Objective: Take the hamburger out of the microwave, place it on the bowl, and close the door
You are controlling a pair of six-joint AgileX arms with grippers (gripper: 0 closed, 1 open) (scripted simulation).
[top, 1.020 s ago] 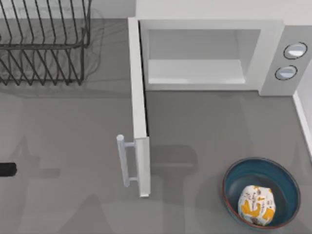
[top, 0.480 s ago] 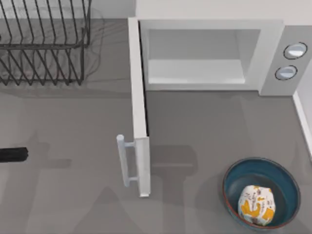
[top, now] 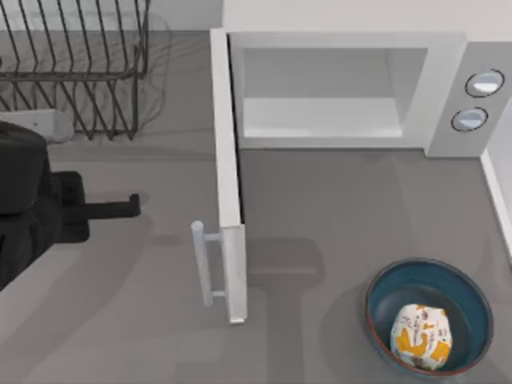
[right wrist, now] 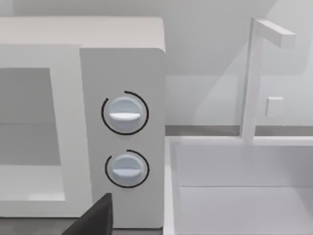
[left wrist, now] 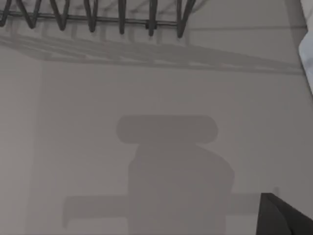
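Wire rack (top: 72,72) stands at the table's far left, and below it our left gripper (top: 132,205) reaches toward the door (top: 228,184); we cannot tell its finger state. That door stands swung wide, the microwave (top: 352,88) cavity bare. At the right, the hamburger (top: 420,338) sits inside the bowl (top: 392,292). Our right arm's gripper faces the knobs (right wrist: 124,113).

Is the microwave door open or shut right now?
Open. The door stands swung out from the microwave, its cavity exposed and empty; the hamburger sits in the bowl.
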